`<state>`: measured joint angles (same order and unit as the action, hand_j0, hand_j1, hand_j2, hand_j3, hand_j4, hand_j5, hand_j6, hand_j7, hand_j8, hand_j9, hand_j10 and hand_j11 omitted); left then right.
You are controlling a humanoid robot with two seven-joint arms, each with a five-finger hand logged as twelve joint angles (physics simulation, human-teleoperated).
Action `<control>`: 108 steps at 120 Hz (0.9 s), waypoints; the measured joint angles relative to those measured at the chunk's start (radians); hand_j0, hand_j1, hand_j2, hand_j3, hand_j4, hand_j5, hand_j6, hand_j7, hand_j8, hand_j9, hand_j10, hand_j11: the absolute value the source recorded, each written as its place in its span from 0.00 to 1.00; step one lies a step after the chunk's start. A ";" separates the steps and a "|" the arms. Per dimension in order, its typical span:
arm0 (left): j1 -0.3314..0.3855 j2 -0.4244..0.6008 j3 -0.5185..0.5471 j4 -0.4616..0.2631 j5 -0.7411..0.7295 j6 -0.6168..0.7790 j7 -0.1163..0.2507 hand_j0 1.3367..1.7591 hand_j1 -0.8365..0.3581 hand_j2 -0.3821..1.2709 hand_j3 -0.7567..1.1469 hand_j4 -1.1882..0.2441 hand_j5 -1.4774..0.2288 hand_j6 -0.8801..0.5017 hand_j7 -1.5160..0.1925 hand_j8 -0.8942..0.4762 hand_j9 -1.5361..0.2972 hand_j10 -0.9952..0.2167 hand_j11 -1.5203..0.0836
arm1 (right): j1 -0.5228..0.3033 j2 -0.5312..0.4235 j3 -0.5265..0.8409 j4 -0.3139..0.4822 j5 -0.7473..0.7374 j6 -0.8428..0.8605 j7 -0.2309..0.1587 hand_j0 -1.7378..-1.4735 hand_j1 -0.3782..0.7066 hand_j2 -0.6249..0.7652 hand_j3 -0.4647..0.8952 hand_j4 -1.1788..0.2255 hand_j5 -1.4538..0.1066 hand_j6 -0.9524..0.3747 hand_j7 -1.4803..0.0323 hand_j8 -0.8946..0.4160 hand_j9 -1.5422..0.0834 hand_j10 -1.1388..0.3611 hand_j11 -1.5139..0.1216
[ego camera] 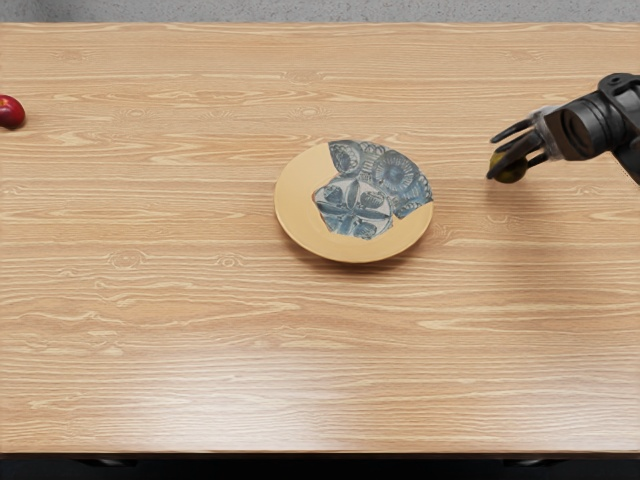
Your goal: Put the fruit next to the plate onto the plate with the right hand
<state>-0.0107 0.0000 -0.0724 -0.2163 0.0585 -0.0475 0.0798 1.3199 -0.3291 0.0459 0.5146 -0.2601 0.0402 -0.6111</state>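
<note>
You have the robot's right hand (528, 148) reaching in from the right edge over the light wooden table (200, 350), with its dark arm (612, 112) only partly in view. Its black fingers (512, 130) are curled around a small, round yellow-green fruit (508, 170). The fruit sits at the fingertips, with one finger arched above it and the others closed against its side. You are gripping it, though from this angle you cannot tell whether it rests on the wood or has cleared it. The yellow-green fruit is to the right of the round tan plate (300, 205), near it but apart, with a strip of bare table between the two. The plate sits about in the middle of the table. A blue-grey patterned patch (375, 190) covers the upper right part of its face, leaving the left and lower rim plain. At the far left edge of the table you can see a small dark red fruit (10, 111), partly cut by the frame and well apart from both the plate and the hand.
</note>
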 joint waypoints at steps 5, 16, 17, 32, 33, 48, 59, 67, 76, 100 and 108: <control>0.000 0.000 0.000 0.000 0.000 0.000 0.000 0.76 0.99 0.23 0.40 0.83 0.87 0.64 0.89 0.65 0.84 0.82 0.95 | 0.000 -0.018 0.078 0.002 -0.001 0.058 0.000 0.31 0.74 0.86 0.34 0.26 0.14 0.48 0.24 0.60 0.21 0.56 0.20; 0.000 0.000 0.000 0.000 0.000 0.000 0.000 0.76 0.99 0.23 0.40 0.83 0.87 0.64 0.89 0.65 0.84 0.82 0.95 | -0.001 -0.023 0.240 0.015 0.022 0.207 -0.001 0.30 0.74 0.87 0.34 0.26 0.15 0.48 0.24 0.59 0.21 0.55 0.21; 0.000 0.000 0.000 0.000 0.000 0.000 0.000 0.76 0.99 0.23 0.40 0.83 0.87 0.64 0.89 0.65 0.84 0.82 0.95 | -0.001 -0.021 0.250 0.016 0.028 0.220 -0.001 0.30 0.74 0.87 0.34 0.26 0.15 0.48 0.24 0.59 0.21 0.55 0.21; 0.000 0.000 0.000 0.000 0.000 0.000 0.000 0.76 0.99 0.23 0.40 0.83 0.87 0.64 0.89 0.65 0.84 0.82 0.95 | -0.001 0.088 0.347 0.026 0.091 0.345 -0.001 0.31 0.74 0.87 0.34 0.25 0.15 0.41 0.23 0.57 0.22 0.55 0.22; 0.000 0.000 0.000 0.000 0.000 0.000 0.000 0.76 0.99 0.23 0.40 0.83 0.87 0.64 0.89 0.65 0.84 0.82 0.95 | -0.001 0.095 0.350 0.027 0.093 0.349 -0.001 0.31 0.73 0.87 0.34 0.25 0.15 0.41 0.23 0.57 0.22 0.54 0.22; 0.000 0.000 0.000 0.000 0.000 0.000 0.000 0.76 0.99 0.23 0.40 0.83 0.87 0.64 0.89 0.65 0.84 0.82 0.95 | 0.000 0.154 0.376 0.029 0.109 0.386 0.000 0.31 0.72 0.87 0.34 0.25 0.15 0.40 0.23 0.56 0.22 0.54 0.22; 0.000 0.000 0.000 0.000 0.000 0.000 0.000 0.76 0.99 0.23 0.40 0.83 0.87 0.64 0.89 0.65 0.84 0.82 0.95 | 0.000 0.157 0.377 0.024 0.106 0.392 0.000 0.31 0.69 0.85 0.34 0.24 0.15 0.36 0.23 0.52 0.22 0.53 0.22; 0.000 0.000 0.000 0.000 0.000 0.000 0.000 0.76 0.99 0.23 0.40 0.83 0.87 0.64 0.89 0.65 0.84 0.82 0.95 | -0.003 0.157 0.370 0.014 0.089 0.390 0.000 0.31 0.69 0.87 0.34 0.24 0.16 0.29 0.23 0.50 0.23 0.53 0.22; 0.000 0.000 0.000 0.000 0.000 0.000 0.000 0.76 0.99 0.23 0.40 0.83 0.87 0.64 0.89 0.65 0.84 0.82 0.95 | -0.009 0.158 0.365 0.006 0.064 0.388 0.000 0.31 0.67 0.85 0.34 0.23 0.17 0.22 0.23 0.47 0.24 0.51 0.23; -0.001 0.000 0.000 0.000 0.000 0.000 0.000 0.76 0.99 0.23 0.40 0.83 0.87 0.64 0.89 0.65 0.84 0.82 0.95 | -0.028 0.156 0.366 0.005 0.051 0.389 0.000 0.30 0.34 0.62 0.34 0.55 0.58 0.47 0.63 0.56 0.62 0.61 0.60; -0.002 0.000 0.000 0.000 0.000 0.000 0.000 0.76 0.99 0.23 0.40 0.83 0.87 0.64 0.89 0.65 0.84 0.82 0.95 | -0.030 0.077 0.405 0.030 0.080 0.448 0.000 0.30 0.26 0.57 0.34 0.63 0.67 0.53 0.72 0.59 0.71 0.65 0.69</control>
<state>-0.0123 0.0000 -0.0719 -0.2163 0.0582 -0.0476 0.0800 1.2897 -0.2522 0.4509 0.5441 -0.1801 0.4878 -0.6109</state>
